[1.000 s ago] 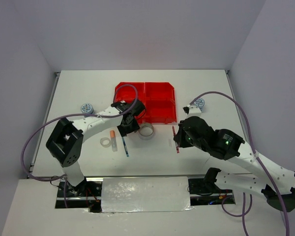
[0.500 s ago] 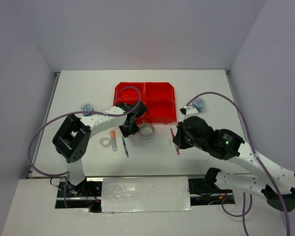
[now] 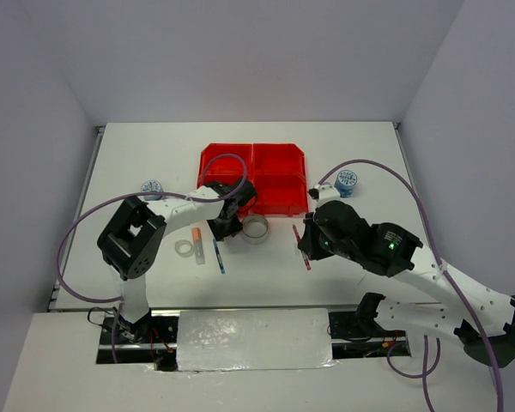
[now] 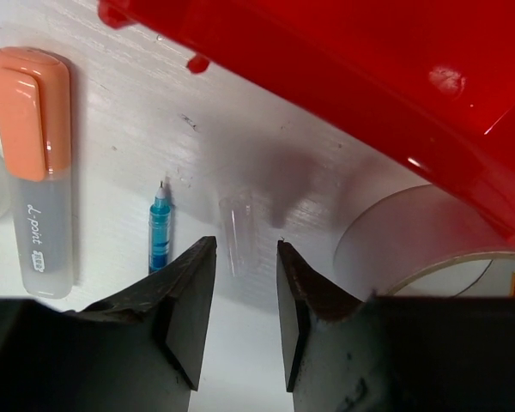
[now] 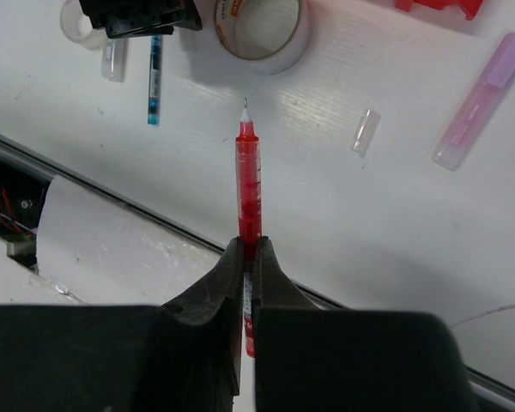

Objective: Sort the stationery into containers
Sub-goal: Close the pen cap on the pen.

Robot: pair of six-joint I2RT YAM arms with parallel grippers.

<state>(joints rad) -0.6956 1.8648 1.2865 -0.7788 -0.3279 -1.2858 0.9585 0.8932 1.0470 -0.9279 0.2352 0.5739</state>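
The red four-compartment tray [image 3: 279, 163] stands mid-table; its front edge fills the top of the left wrist view [image 4: 343, 77]. My left gripper [image 3: 220, 225] is open [image 4: 245, 249] just in front of that edge. A small clear pen cap [image 4: 238, 230] lies on the table between its fingertips. A blue pen [image 4: 159, 233] and an orange highlighter [image 4: 39, 163] lie to its left, and a large silvery tape ring [image 3: 256, 228] lies to its right. My right gripper [image 5: 249, 253] is shut on a red pen [image 5: 249, 180], held above the table.
A small clear tape ring [image 3: 184, 248] lies left of the highlighter. Blue-patterned rolls sit at the far left [image 3: 152, 188] and right of the tray [image 3: 346, 181]. A pink highlighter [image 5: 481, 99] and another clear cap [image 5: 366, 130] lie on the table near the right arm.
My right gripper has carried the red pen a little left. My left gripper has shifted slightly by the tray's front edge, and its elbow has swung right.
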